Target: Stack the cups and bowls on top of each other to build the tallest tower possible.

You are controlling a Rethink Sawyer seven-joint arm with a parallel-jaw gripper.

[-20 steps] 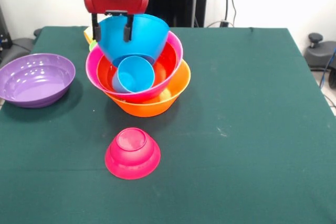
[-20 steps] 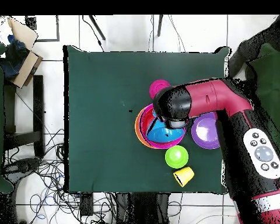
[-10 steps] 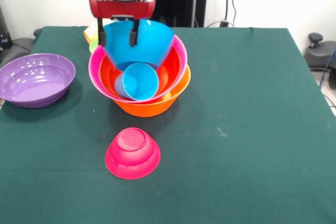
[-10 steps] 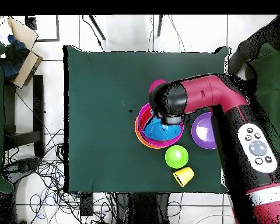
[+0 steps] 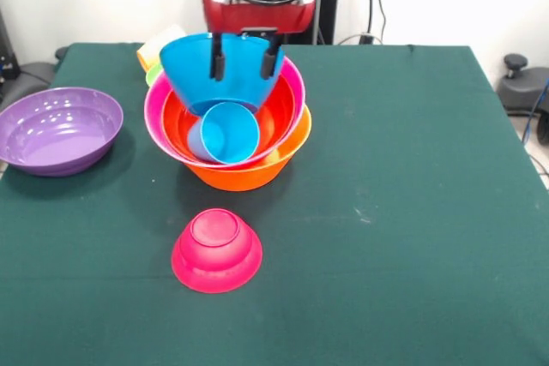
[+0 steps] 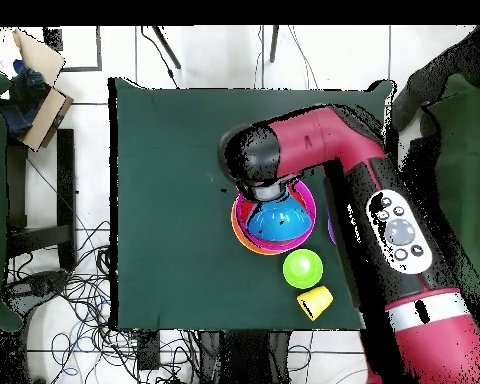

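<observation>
Tower of four bowls, one blue cup; end effector spread, empty.

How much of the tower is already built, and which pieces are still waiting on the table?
Built: orange bowl, pink bowl and red-orange bowl are nested, with the light blue cup and blue bowl inside. In hand: the gripper sits at the blue bowl's rim. Left: purple bowl, magenta bowl, green bowl, yellow cup.

Robotics lab, green-clothed table, loose cables on tiled floor
</observation>
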